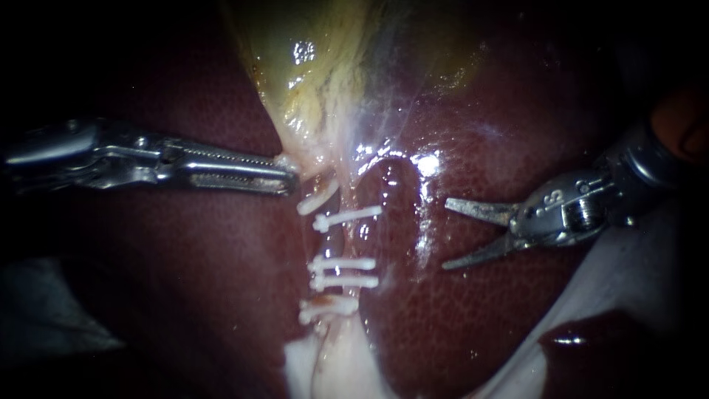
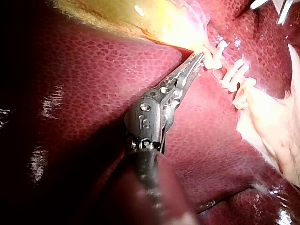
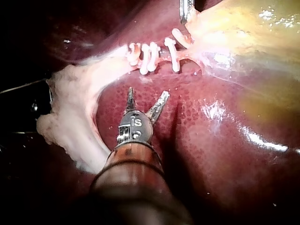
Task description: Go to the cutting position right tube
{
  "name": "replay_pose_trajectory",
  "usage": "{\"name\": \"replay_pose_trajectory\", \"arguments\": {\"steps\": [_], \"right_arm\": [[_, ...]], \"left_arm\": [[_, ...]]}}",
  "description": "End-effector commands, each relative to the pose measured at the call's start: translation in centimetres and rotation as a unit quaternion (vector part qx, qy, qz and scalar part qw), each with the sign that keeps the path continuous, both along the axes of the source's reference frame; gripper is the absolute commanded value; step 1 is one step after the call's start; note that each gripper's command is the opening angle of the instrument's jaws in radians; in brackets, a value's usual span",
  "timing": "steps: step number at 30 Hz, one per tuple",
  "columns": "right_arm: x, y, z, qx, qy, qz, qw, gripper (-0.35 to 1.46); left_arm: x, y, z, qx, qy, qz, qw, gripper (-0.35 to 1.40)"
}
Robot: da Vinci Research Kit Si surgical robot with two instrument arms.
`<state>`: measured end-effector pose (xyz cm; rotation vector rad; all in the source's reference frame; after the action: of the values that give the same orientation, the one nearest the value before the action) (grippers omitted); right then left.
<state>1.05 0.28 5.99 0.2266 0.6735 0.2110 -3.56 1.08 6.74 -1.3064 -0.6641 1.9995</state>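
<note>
The right instrument (image 1: 447,233), its pincer wide open and empty, is near the clipped tube (image 1: 340,241) but not yet around it, and the left instrument (image 1: 290,182) has its pincer closed on the gallbladder (image 1: 317,81).

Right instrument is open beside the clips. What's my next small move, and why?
Probably ease the right instrument sideways toward the clipped tube, aiming at the gap between the clips. Its jaws stand open but hang over the liver, clearly apart from the tube, so nothing lies between them yet.
</note>
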Motion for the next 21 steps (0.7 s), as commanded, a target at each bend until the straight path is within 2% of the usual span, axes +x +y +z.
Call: {"name": "replay_pose_trajectory", "arguments": {"steps": [1, 5, 7, 10, 14, 15, 17, 19, 21], "right_arm": [[0.00, 0.00, 0.00, 0.007, 0.005, -0.004, 1.0000, 1.43], [0.00, -0.01, 0.01, 0.013, 0.012, -0.009, 0.9998, 1.43], [0.00, -0.01, 0.01, 0.015, 0.013, -0.010, 0.9997, 1.43], [0.02, -0.01, 0.01, 0.019, 0.017, -0.013, 0.9996, 1.43], [0.08, -0.02, 0.03, 0.032, 0.033, -0.020, 0.9987, 1.43], [0.12, -0.03, 0.04, 0.041, 0.044, -0.022, 0.9980, 1.43], [0.18, -0.05, 0.08, 0.065, 0.063, -0.013, 0.9958, 1.43], [0.28, -0.08, 0.15, 0.093, 0.092, 0.004, 0.9915, 1.43], [0.37, -0.11, 0.22, 0.115, 0.107, 0.017, 0.9874, 1.43]], "left_arm": [[0.02, 0.01, -0.04, 0.001, 0.000, 0.000, 1.0000, -0.35], [0.13, 0.05, -0.24, 0.006, -0.004, 0.004, 1.0000, -0.35], [0.22, 0.10, -0.42, 0.011, 0.000, -0.001, 0.9999, -0.35], [0.36, 0.17, -0.66, 0.001, -0.004, -0.008, 1.0000, -0.35], [0.43, 0.17, -0.80, -0.004, -0.006, -0.011, 0.9999, -0.35], [0.42, 0.16, -0.80, -0.004, -0.006, -0.012, 0.9999, -0.35], [0.40, 0.15, -0.80, -0.005, -0.006, -0.012, 0.9999, -0.35], [0.38, 0.14, -0.80, -0.005, -0.005, -0.013, 0.9999, -0.35], [0.38, 0.14, -0.80, -0.005, -0.005, -0.013, 0.9999, -0.35]]}}
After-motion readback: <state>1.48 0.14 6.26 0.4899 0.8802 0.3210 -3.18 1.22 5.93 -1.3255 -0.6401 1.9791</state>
